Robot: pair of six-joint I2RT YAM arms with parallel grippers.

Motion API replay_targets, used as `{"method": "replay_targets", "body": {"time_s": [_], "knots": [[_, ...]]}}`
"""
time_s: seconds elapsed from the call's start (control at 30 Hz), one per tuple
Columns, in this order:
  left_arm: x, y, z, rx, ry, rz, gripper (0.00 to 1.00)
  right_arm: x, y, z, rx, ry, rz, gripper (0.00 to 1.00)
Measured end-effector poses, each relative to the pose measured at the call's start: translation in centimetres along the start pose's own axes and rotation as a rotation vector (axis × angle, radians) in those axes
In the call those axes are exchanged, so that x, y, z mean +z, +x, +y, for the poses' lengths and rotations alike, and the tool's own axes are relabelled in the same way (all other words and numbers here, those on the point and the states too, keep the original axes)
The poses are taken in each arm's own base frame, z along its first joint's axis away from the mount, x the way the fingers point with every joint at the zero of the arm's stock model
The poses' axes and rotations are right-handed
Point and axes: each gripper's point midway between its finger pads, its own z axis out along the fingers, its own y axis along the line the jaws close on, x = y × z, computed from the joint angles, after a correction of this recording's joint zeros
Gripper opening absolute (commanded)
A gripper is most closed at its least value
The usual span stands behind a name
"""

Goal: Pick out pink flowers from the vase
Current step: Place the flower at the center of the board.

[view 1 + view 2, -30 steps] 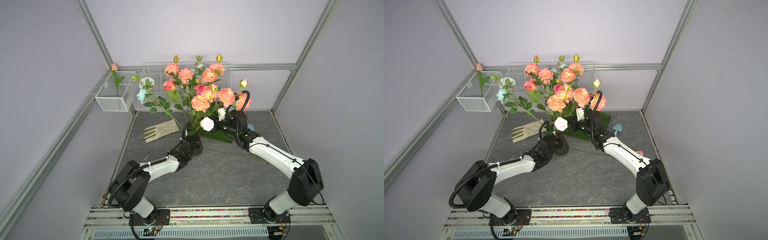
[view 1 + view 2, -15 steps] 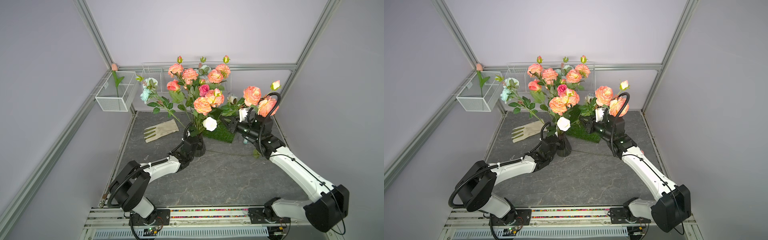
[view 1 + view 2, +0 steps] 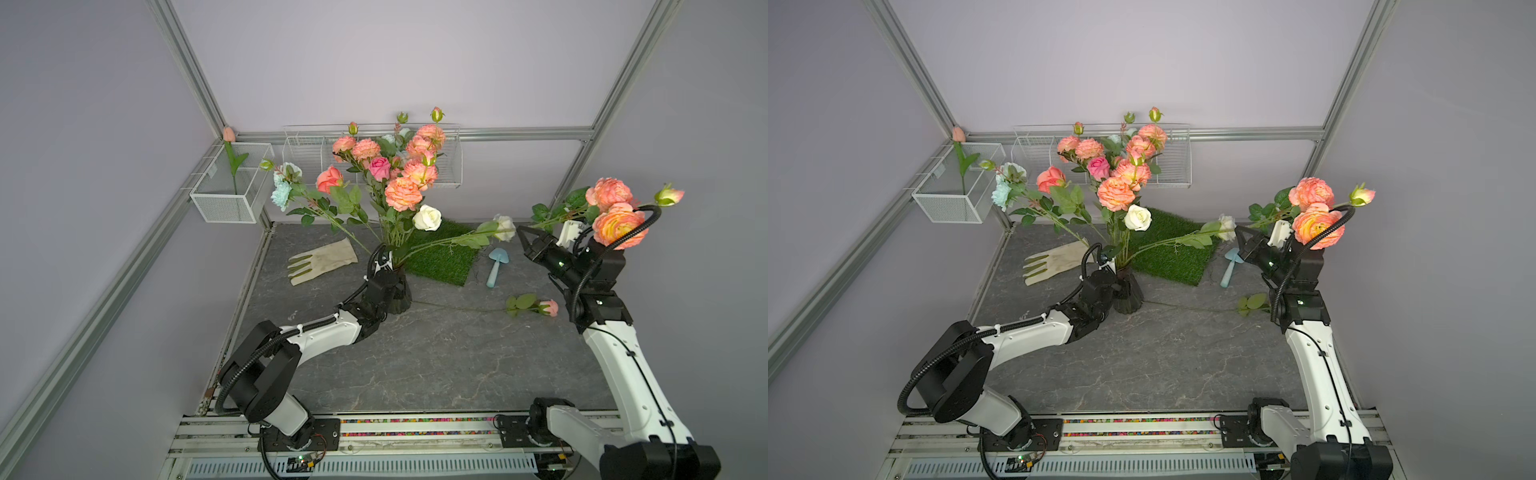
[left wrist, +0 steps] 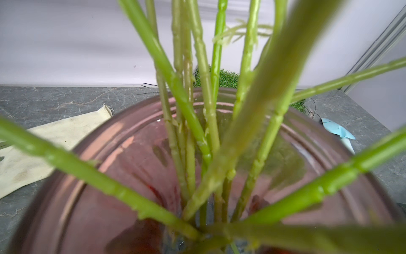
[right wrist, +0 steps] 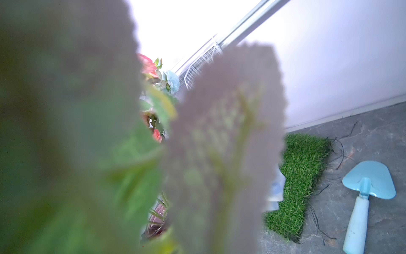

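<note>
The dark ribbed vase (image 3: 401, 299) (image 3: 1131, 297) stands mid-table, and my left gripper (image 3: 388, 286) (image 3: 1119, 286) is shut on it. The left wrist view looks into its rim (image 4: 98, 136), full of green stems. Salmon-pink flowers (image 3: 402, 193), a magenta rose (image 3: 380, 168) and a coral rose (image 3: 329, 178) rise from it. Off to the right, above the table, my right gripper (image 3: 524, 237) (image 3: 1244, 239) is shut on the stem of a pink spray (image 3: 619, 226) (image 3: 1316, 224). Blurred leaves block the right wrist view. A pink rosebud (image 3: 548, 307) lies on the table.
A white rose (image 3: 505, 226) on a long stem leans from the vase toward my right gripper. A glove (image 3: 322, 262), grass mat (image 3: 440, 253) and blue trowel (image 3: 496, 266) lie behind the vase. A mesh basket (image 3: 232, 195) with a tulip hangs at the left wall.
My right arm swung right and up, carrying the pink spray out of the bunch, and its jaws tightened. The left arm and vase stayed put.
</note>
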Motion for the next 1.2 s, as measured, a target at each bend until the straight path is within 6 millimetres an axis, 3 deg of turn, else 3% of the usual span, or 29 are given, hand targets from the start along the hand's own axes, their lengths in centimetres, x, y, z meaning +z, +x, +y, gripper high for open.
{"method": "replay_targets", "body": {"time_s": [0.13, 0.47, 0.63, 0.77, 0.9, 1.03, 1.2], "knots": [[0.0, 0.0, 0.0, -0.002, -0.001, 0.0, 0.0, 0.2, 1.0, -1.4, 0.067, 0.007, 0.027, 0.06], [0.0, 0.0, 0.0, -0.003, -0.001, 0.0, 0.0, 0.3, -1.3, 3.1, 0.05, -0.187, 0.002, 0.06], [0.1, 0.0, 0.1, -0.008, -0.003, -0.001, 0.0, 0.0, -4.2, 6.3, 0.002, -0.256, -0.039, 0.06], [0.2, -0.1, 0.2, -0.018, -0.007, -0.004, 0.0, -1.1, -7.3, 9.4, -0.074, -0.299, -0.107, 0.06], [0.2, -0.2, 0.4, -0.029, -0.012, -0.007, 0.0, -2.4, -9.6, 11.1, -0.128, -0.312, -0.163, 0.06], [0.2, -0.2, 0.4, -0.03, -0.012, -0.007, 0.0, -3.4, -10.8, 10.9, -0.148, -0.28, -0.188, 0.06], [0.2, -0.2, 0.4, -0.029, -0.012, -0.008, 0.0, -5.8, -10.0, 10.3, -0.163, -0.186, -0.183, 0.06]]}}
